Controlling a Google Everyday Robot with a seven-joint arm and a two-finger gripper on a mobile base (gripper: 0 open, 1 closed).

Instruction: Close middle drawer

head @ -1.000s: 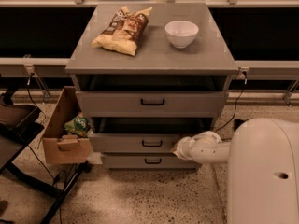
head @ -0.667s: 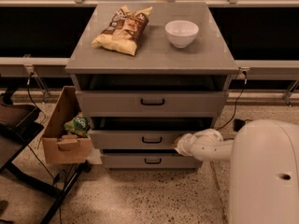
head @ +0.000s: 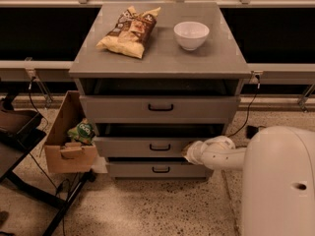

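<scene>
Grey cabinet with three drawers, on a speckled floor. Positions are taken from the gripper [head: 189, 151].

- Far left, about level with it: black stand [head: 15, 127], cut off by the frame edge.
- Left, nearer: open cardboard box [head: 63, 154] just beside the cabinet's left flank, with a green packet [head: 82, 131] inside.
- Up and left, on the cabinet top [head: 162, 58]: crumpled chip bag [head: 129, 26], lying flat.
- Directly left: middle drawer [head: 123, 146], low flat front. Its small black bar handle [head: 160, 147] is near the gripper but apart from it. The drawer stands partly pulled out, with a dark gap above its front.
- The gripper sits at the right end of that front and appears to be against it. The contact itself is hidden. Whether it is open or closed: cannot tell.
- Above and left: top drawer [head: 113, 109], with a taller front and a wider black handle. It is also out a little, with a shadowed slot over it.
- Below and left: bottom drawer [head: 128, 170], slightly narrower.
- Straight above, on the cabinet top: white bowl [head: 191, 35], upright, well apart from the chip bag.
- Right: white arm [head: 224, 157] running level back to the rounded white robot body [head: 278, 181], low in the right corner.
- Up and right: black cable [head: 248, 113] trailing from the wall rail down to the floor.
</scene>
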